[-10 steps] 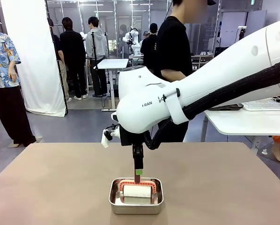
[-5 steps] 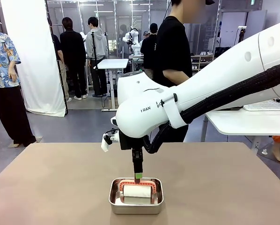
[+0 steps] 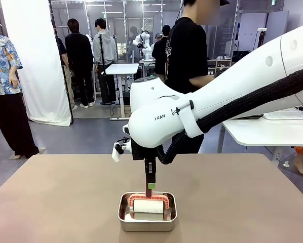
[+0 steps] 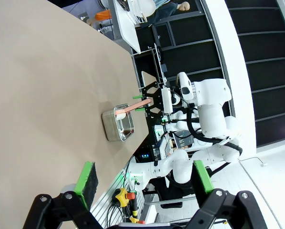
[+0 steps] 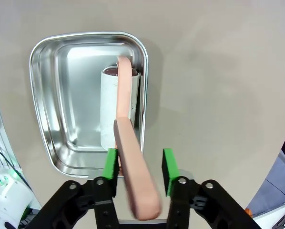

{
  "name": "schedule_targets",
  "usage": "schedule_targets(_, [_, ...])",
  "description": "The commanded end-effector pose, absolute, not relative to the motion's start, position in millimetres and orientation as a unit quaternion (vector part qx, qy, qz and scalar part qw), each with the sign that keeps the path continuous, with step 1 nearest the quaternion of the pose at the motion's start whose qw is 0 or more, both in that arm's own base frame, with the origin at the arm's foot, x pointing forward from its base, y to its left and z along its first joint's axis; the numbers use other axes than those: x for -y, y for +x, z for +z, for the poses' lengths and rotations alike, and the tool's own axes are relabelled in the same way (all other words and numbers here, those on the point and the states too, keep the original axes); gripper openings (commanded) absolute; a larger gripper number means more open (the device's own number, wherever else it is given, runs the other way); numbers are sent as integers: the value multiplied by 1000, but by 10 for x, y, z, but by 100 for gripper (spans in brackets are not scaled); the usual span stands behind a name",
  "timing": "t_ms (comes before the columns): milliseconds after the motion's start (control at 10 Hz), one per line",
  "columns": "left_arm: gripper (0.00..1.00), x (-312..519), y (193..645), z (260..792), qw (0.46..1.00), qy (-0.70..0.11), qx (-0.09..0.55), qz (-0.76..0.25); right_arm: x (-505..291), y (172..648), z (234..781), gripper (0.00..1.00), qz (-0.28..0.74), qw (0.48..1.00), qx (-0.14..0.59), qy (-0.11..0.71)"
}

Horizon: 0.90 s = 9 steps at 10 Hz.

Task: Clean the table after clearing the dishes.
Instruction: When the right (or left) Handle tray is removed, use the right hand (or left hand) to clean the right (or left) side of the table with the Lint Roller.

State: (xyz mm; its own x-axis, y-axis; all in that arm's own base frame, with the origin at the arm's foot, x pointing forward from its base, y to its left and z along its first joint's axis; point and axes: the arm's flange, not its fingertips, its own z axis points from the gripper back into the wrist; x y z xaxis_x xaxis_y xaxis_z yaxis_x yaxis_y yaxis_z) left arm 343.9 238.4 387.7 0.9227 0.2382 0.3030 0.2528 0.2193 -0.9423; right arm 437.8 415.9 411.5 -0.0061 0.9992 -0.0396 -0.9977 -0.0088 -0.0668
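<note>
Robotics lab, open hall. White robot arm [image 3: 227, 91] reaches over a plain brown worktop [image 3: 60, 202]. Grey floor [image 3: 90, 136]. A white fabric screen [image 3: 37, 61] partitions the space. Small white table [image 3: 122, 68] stands farther back, and a white side table [image 3: 263, 131] carries a wire rack [image 3: 288, 112]. People [image 3: 80, 50] stand in clusters. Emergency-stop button [image 4: 121, 194] sits near the worktop's edge.

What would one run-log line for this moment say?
right end effector: pads flank handle of lint roller, grip unclear | lint roller: head in steel pan on table | left end effector: open, empty
</note>
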Motion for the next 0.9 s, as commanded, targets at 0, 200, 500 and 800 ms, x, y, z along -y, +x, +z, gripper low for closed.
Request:
schedule_targets(0, [100, -2380, 3397, 3902, 754, -625, 202, -4, -4147, 4296, 4082, 31, 698, 715, 20, -41])
schedule_targets(200, [100, -2380, 3397, 3902, 754, -625, 202, -4, -4152, 4303, 4093, 12, 696, 716, 20, -41])
schedule_targets(500, [100, -2380, 3397, 3902, 754, -625, 202, -4, -4162, 4310, 4109, 0, 695, 718, 19, -40])
schedule_targets(800, [100, -2380, 3397, 3902, 754, -625, 202, -4, -4128, 4300, 4212, 0, 688, 724, 26, -36])
